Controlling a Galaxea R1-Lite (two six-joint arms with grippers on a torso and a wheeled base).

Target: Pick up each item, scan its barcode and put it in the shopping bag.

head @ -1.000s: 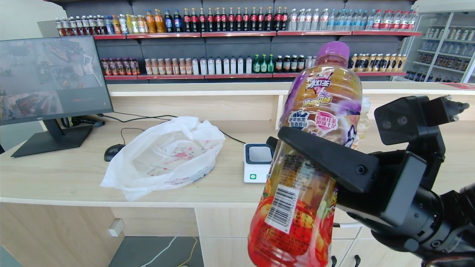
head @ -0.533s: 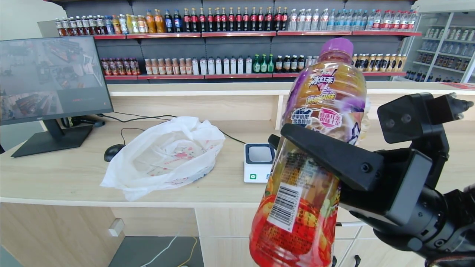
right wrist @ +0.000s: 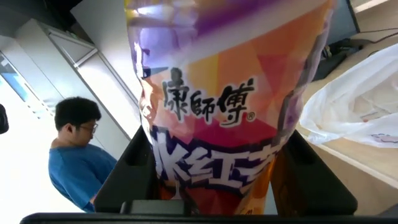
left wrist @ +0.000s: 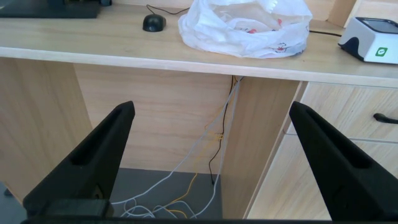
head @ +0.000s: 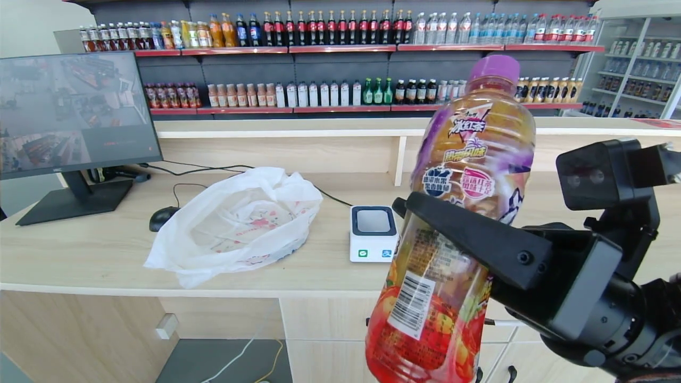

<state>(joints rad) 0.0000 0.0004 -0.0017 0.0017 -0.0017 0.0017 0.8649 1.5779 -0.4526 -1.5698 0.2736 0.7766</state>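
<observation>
My right gripper (head: 457, 239) is shut on a tall drink bottle (head: 457, 175) with a purple cap and an orange, purple and red label, held up close at the right of the head view, tilted, its barcode facing the camera low down. The same bottle (right wrist: 230, 87) stands between the right gripper's (right wrist: 217, 155) fingers. The white scanner (head: 373, 233) sits on the wooden counter (head: 96, 250) just left of the bottle. A white plastic shopping bag (head: 239, 221) lies open left of the scanner. My left gripper (left wrist: 211, 162) hangs open below the counter front, with the shopping bag (left wrist: 249, 25) and scanner (left wrist: 373, 38) above it.
A monitor (head: 72, 111) stands at the counter's left end with a black mouse (head: 162, 218) and cables beside it. Shelves of bottled drinks (head: 340, 32) line the back wall behind a raised ledge. Drawers and loose cables (left wrist: 205, 168) sit under the counter.
The right gripper has carried the bottle a little to the right, uncovering the scanner's right side. The bag and scanner have not moved.
</observation>
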